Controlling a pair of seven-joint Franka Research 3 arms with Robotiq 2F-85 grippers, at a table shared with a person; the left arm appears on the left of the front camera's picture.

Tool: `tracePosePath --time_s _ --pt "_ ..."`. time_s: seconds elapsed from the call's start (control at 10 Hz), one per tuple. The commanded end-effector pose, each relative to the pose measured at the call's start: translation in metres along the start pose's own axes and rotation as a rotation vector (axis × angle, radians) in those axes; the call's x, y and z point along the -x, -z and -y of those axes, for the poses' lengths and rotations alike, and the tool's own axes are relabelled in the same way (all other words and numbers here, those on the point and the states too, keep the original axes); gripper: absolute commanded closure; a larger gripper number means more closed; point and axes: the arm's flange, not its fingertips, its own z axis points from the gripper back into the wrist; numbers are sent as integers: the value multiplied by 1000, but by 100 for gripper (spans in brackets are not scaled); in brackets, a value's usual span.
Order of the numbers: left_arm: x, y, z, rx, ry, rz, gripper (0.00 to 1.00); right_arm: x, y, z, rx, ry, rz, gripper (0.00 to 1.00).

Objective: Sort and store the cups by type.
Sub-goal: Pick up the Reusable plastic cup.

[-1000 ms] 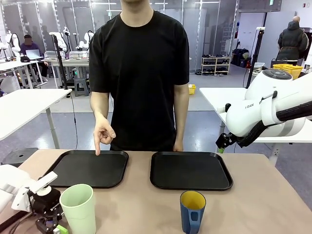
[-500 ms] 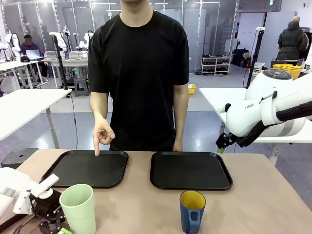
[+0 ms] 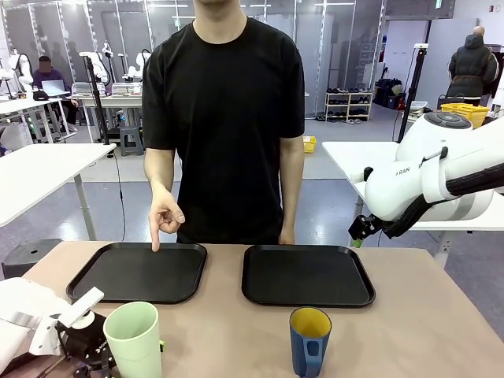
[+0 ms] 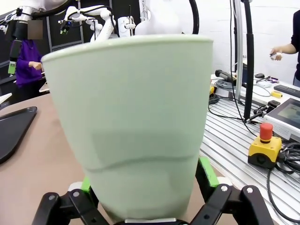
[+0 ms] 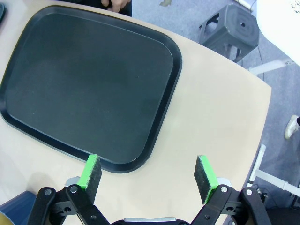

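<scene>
Two cups on desk (image 3: 417, 331), near edge: pale-green tumbler (image 3: 135, 340) at L, dark-blue mug (image 3: 309, 342) approx. centre, well apart. L claw (image 4: 145, 180) clenched on tumbler's lower wall, pads either side. R claw (image 5: 147, 164) released, jaws wide, over near rim of R black tray (image 5: 89, 79). Person's hand (image 3: 164, 218) points a finger down at L tray (image 3: 138, 272).
</scene>
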Motion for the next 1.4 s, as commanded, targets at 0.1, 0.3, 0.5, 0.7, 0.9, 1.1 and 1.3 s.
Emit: tracePosePath --time_s 0.1,0.3,0.5,0.7,0.9,1.1,1.3 --pt "1 3 4 -63 29 -20 0 0 0 3 -3 -11 3 0" --pt "-3 -2 5 -66 31 -15 19 0 0 3 -3 -11 3 0" --pt "-6 -3 6 -72 46 -17 39 0 0 3 -3 -11 3 0" --pt "-7 -2 7 -91 30 -14 58 0 0 3 -3 -11 3 0" --pt "-20 -2 11 -113 50 -14 67 0 0 3 -3 -11 3 0" --pt "-42 -5 19 -111 39 -10 67 0 0 3 -3 -11 3 0" --pt "-72 -18 24 -141 14 -13 67 0 0 3 -3 -11 3 0"
